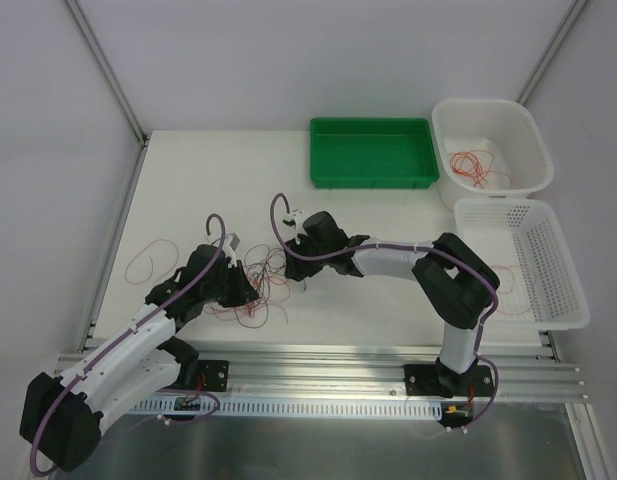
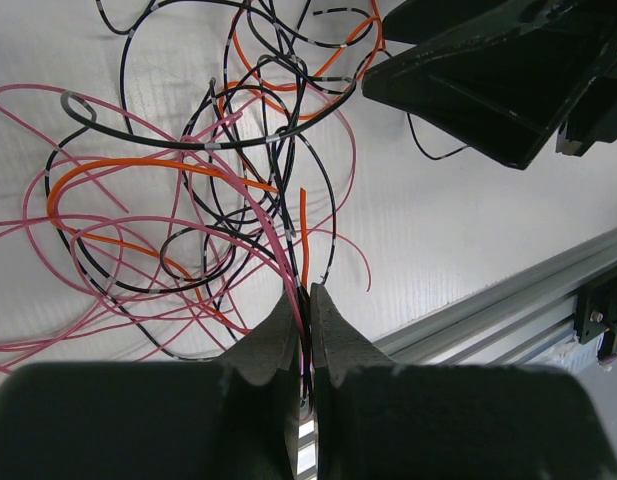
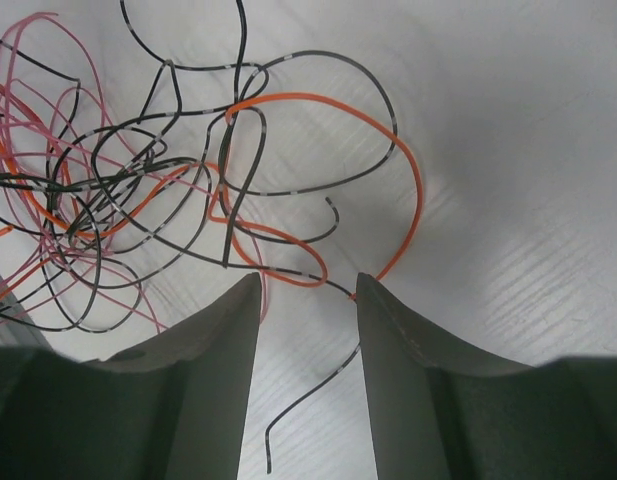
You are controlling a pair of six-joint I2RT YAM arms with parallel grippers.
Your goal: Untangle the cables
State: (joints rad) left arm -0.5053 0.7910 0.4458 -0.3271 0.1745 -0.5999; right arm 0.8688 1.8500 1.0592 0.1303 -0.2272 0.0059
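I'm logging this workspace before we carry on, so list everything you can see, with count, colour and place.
cable tangle: one heap, pink, orange and black, centre of the table
loose cable: one, red, table left
tub: one, white, far right
stray cables: a few, red, inside the tub
basket: one, white, perforated, right edge
tray: one, green, far centre
left gripper: black, shut on cable tangle
right gripper: black, open, a black cable between its jaws
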